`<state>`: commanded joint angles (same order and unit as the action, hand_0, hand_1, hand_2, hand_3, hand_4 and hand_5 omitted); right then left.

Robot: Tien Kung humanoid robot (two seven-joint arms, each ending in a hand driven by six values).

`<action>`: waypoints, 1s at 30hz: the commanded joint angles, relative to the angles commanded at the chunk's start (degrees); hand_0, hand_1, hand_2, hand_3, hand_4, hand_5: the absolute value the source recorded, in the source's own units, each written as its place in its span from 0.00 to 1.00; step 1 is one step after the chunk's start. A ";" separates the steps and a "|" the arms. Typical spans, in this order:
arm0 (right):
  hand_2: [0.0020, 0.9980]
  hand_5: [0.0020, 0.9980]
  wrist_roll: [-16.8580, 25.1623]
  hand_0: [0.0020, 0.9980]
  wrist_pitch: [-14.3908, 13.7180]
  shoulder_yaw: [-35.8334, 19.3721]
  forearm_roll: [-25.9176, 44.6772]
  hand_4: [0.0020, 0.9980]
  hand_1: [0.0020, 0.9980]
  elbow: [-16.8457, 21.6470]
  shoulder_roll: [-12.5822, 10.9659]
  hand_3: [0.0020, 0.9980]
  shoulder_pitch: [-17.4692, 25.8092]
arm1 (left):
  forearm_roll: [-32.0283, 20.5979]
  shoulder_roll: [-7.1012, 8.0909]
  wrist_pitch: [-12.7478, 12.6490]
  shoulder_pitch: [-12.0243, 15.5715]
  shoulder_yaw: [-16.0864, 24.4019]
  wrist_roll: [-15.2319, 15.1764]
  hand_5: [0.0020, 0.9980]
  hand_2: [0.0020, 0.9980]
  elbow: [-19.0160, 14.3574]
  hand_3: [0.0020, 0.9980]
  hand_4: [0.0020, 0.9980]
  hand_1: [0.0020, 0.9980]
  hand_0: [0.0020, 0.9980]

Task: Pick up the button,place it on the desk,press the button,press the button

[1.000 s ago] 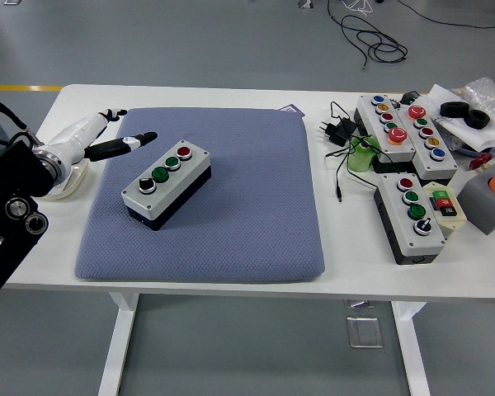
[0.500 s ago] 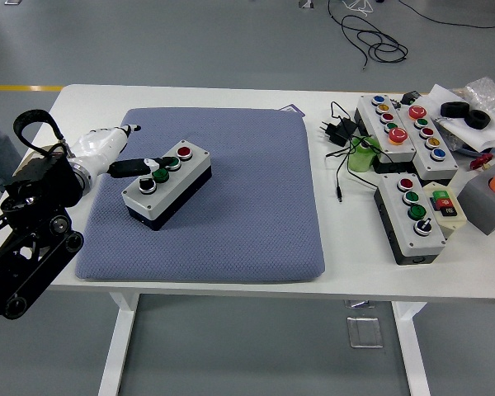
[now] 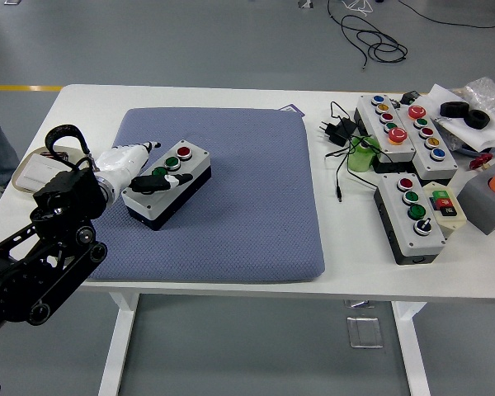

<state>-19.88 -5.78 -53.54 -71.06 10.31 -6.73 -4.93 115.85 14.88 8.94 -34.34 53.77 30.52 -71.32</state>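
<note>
The grey button box lies on the blue mat, its long axis running from near-left to far-right. My left hand is at its near-left end, black fingers spread apart, one across the box beside the green buttons, not clamped.

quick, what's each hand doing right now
Left hand: open, holding nothing, one finger stretched over the near end of the button box on the blue pad.
Right hand: not in view.
</note>
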 joint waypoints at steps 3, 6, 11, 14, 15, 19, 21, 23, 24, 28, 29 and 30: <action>0.62 0.23 -0.01 0.65 0.04 0.08 0.07 0.30 0.48 0.00 -0.01 0.56 0.01 | 0.34 -0.54 -0.44 -0.14 -0.47 0.23 1.00 1.00 0.88 1.00 1.00 1.00 0.99; 0.62 0.23 -0.04 0.65 0.07 0.11 0.04 0.30 0.48 0.00 -0.02 0.56 0.08 | 0.52 -1.27 -1.14 -0.31 -1.10 0.53 1.00 1.00 2.07 1.00 1.00 1.00 0.99; 0.62 0.22 -0.05 0.65 0.07 0.15 -0.02 0.30 0.48 0.00 -0.06 0.56 0.25 | 2.12 -2.31 -1.99 -0.71 -1.56 1.29 1.00 1.00 3.81 1.00 1.00 1.00 0.98; 0.62 0.22 -0.06 0.65 0.03 0.11 -0.07 0.30 0.48 0.00 -0.07 0.56 0.27 | 2.89 -2.70 -1.78 -0.89 -1.91 1.70 1.00 1.00 4.30 1.00 1.00 1.00 0.98; 0.62 0.22 -0.06 0.65 0.02 0.10 -0.07 0.30 0.48 0.00 -0.07 0.56 0.27 | 3.04 -2.77 -1.67 -0.92 -1.98 1.78 1.00 1.00 4.37 1.00 1.00 1.00 0.98; 0.62 0.23 -0.05 0.65 -0.02 0.19 0.08 0.30 0.48 0.00 -0.07 0.56 0.29 | 3.86 -3.29 -0.50 -1.08 -2.40 2.34 0.90 1.00 5.07 1.00 1.00 1.00 0.95; 0.62 0.23 -0.09 0.65 0.01 0.14 -0.02 0.30 0.48 0.00 -0.07 0.56 0.30 | 4.43 -3.52 0.06 -1.17 -2.65 2.53 0.90 1.00 5.38 1.00 1.00 1.00 0.95; 0.62 0.23 -0.10 0.65 0.03 0.15 -0.04 0.30 0.48 0.00 -0.07 0.56 0.34 | 5.26 -3.67 0.45 -1.23 -2.83 2.55 0.83 1.00 5.57 1.00 1.00 0.98 0.86; 0.62 0.23 -0.10 0.65 0.04 0.18 -0.04 0.30 0.48 0.00 -0.07 0.56 0.34 | 6.08 -3.72 0.72 -1.28 -2.90 2.50 0.83 1.00 5.61 1.00 1.00 0.98 0.86; 0.62 0.23 -0.09 0.65 0.10 0.33 0.02 0.30 0.48 0.00 -0.09 0.56 0.32 | 7.84 -3.73 1.35 -1.48 -3.18 2.57 0.83 1.00 5.76 1.00 1.00 0.98 0.86; 0.62 0.23 -0.09 0.65 0.08 0.32 0.03 0.30 0.48 0.00 -0.08 0.56 0.31 | 8.22 -3.81 1.58 -1.61 -3.29 2.47 0.75 0.98 6.01 1.00 1.00 0.85 0.68; 0.62 0.23 -0.09 0.65 0.07 0.31 0.04 0.30 0.48 0.00 -0.07 0.56 0.31 | 8.36 -3.83 1.66 -1.65 -3.32 2.44 0.75 0.98 6.10 1.00 1.00 0.85 0.68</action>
<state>-19.97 -5.70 -53.23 -71.02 10.31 -6.81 -4.62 124.21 11.04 10.60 -35.99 50.45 32.96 -65.21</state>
